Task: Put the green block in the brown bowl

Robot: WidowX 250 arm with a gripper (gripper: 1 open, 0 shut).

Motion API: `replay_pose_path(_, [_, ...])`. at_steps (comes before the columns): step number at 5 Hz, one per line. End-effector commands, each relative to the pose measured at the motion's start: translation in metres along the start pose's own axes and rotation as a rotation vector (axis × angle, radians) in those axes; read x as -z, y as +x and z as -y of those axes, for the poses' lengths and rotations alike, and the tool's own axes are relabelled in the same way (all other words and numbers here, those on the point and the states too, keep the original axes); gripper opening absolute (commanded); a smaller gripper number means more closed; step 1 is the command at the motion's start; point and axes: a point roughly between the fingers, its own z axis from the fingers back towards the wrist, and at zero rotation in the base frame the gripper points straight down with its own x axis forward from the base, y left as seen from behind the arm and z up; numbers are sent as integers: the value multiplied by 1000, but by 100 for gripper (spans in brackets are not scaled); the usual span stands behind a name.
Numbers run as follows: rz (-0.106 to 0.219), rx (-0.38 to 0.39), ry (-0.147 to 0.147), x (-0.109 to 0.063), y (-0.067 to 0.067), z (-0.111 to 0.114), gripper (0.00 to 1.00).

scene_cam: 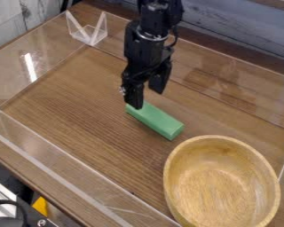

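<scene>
One green block (155,120) just below/right of open gripper (134,96).

The bench (74,124) is seen from a single raised camera — angled down from the front, fairly near, the arm (151,44) facing it.

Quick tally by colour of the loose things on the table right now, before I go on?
Green: 1, the green block
Tan wood: 1, the brown bowl
Total: 2
</scene>
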Motion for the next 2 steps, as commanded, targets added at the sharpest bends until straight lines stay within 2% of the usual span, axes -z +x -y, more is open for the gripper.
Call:
replay_pose_path(1, [2, 1, -23, -4, 2, 4, 100])
replay_pose_path(2, [-2, 7, -16, 1, 3, 4, 100])
